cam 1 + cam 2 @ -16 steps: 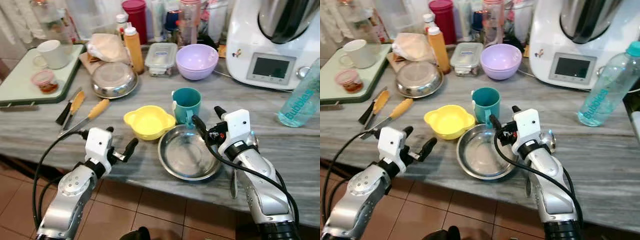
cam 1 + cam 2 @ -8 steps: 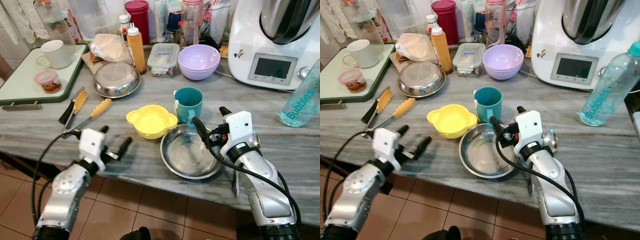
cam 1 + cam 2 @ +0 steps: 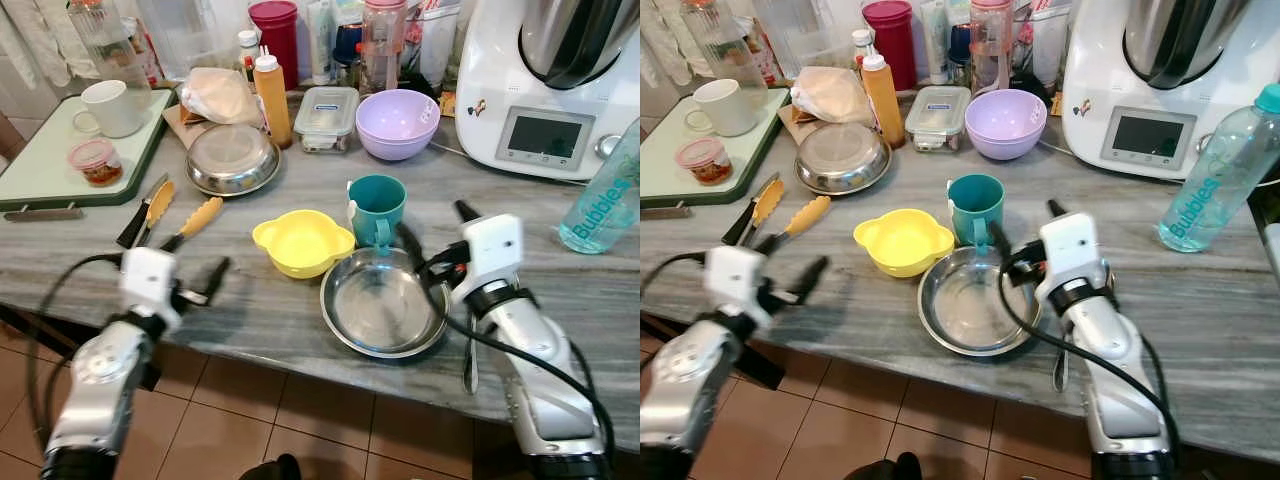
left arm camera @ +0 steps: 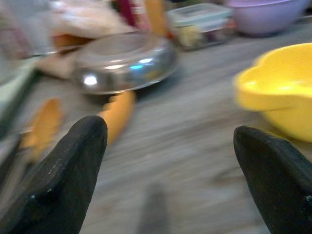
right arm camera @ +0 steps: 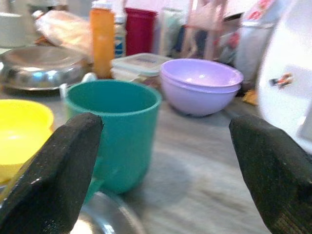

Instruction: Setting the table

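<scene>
A steel plate [image 3: 383, 305] lies at the counter's front edge, with a teal cup [image 3: 377, 208] just behind it and a yellow bowl [image 3: 300, 242] to its left. A spoon [image 3: 468, 360] lies right of the plate, partly under my right arm. My right gripper [image 3: 437, 228] hovers open over the plate's far right rim, pointing at the teal cup [image 5: 113, 131]. My left gripper [image 3: 205, 283] is open and empty at the counter's front left, near orange-handled tongs [image 3: 190, 222]. The left wrist view is blurred; its fingers [image 4: 63, 170] frame the tongs' handle [image 4: 119, 114] and the yellow bowl [image 4: 278, 95].
Behind stand a second steel plate [image 3: 232, 160], a purple bowl [image 3: 397, 122], a lidded container [image 3: 326, 115] and an orange bottle [image 3: 269, 95]. A green tray [image 3: 40, 170] with a white mug [image 3: 108, 107] is far left. A white kitchen machine [image 3: 545, 90] and a water bottle [image 3: 605, 195] are right.
My left arm has swung left along the counter's front edge, away from the yellow bowl toward the tongs. My right gripper has shifted a little to the right over the plate.
</scene>
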{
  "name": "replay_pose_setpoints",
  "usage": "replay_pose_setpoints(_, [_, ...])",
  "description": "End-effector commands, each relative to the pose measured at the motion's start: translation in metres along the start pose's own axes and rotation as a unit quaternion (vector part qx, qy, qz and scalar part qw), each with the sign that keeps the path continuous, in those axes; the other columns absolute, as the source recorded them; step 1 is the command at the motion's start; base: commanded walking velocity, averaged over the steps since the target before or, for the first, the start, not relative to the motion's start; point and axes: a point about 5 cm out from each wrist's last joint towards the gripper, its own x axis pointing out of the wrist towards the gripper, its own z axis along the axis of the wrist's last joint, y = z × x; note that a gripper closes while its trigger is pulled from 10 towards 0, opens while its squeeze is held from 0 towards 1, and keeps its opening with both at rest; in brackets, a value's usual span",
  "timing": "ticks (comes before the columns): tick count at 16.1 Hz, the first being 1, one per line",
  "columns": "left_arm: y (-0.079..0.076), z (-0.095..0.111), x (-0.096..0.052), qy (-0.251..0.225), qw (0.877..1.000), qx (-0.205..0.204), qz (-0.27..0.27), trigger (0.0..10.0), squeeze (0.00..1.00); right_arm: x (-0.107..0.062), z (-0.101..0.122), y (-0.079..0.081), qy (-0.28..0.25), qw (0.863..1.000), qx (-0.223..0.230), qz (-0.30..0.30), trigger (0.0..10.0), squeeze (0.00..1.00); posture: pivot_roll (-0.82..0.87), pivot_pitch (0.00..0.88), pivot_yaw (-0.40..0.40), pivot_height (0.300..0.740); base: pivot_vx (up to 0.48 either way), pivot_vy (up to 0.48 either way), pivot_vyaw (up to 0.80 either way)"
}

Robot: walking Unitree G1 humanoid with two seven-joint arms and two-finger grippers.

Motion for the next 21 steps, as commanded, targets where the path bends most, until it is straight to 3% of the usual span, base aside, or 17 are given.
replay_pose_setpoints(1, [0.010,0.001,-0.006,0.000,1.000,0.013,0.024,10.0,0.00,-0.002,0.006,-0.001,-0.012,1.000,-0.005,-0.009,10.0,1.00,-0.08,0.107,0.090,0.740,0.000,0.000,0.00])
replay_pose_setpoints(6, [0.016,0.002,-0.017,-0.003,0.994,0.028,0.102,10.0,0.00,-0.001,0.029,-0.001,-0.048,0.997,-0.045,-0.034,10.0,1.00,-0.07,0.103,0.082,0.740,0.000,0.000,0.00])
replay_pose_setpoints(8, [0.017,0.002,-0.017,-0.004,0.993,0.035,0.114,10.0,0.00,0.000,0.033,0.001,-0.054,0.997,-0.039,-0.038,10.0,1.00,-0.07,0.102,0.081,0.740,0.000,0.000,0.00])
replay_pose_setpoints(9, [0.021,0.002,-0.017,-0.001,0.988,0.047,0.145,10.0,0.00,0.004,0.037,0.011,-0.059,0.997,-0.031,-0.027,10.0,0.20,-0.07,0.097,0.075,0.740,0.000,0.000,0.00])
replay_pose_setpoints(10, [0.022,0.002,-0.017,0.001,0.988,0.047,0.149,10.0,0.00,0.005,0.037,0.013,-0.058,0.998,-0.027,-0.025,10.0,0.00,-0.07,0.095,0.073,0.740,0.000,0.000,0.00])
replay_pose_setpoints(12, [0.021,0.004,-0.012,-0.004,0.985,0.033,0.168,10.0,0.00,0.006,0.034,0.023,-0.054,0.998,-0.010,-0.021,10.0,0.00,-0.07,0.087,0.066,0.740,0.000,0.000,0.00])
replay_pose_setpoints(14, [0.015,0.008,-0.007,-0.013,0.985,0.025,0.172,10.0,0.00,0.008,0.033,0.027,-0.052,0.998,-0.021,-0.009,10.0,0.00,-0.06,0.081,0.060,0.740,0.000,0.000,0.40])
replay_pose_setpoints(17, [0.008,0.011,-0.002,-0.019,0.983,0.018,0.180,10.0,0.00,0.010,0.033,0.028,-0.050,0.998,-0.025,-0.004,10.0,0.00,-0.06,0.068,0.053,0.740,0.000,0.000,0.80])
replay_pose_setpoints(21, [0.011,0.018,0.000,-0.032,0.981,0.012,0.191,10.0,0.00,0.011,0.033,0.027,-0.050,0.998,-0.025,-0.005,10.0,0.00,-0.06,0.062,0.055,0.740,0.000,0.000,0.80])
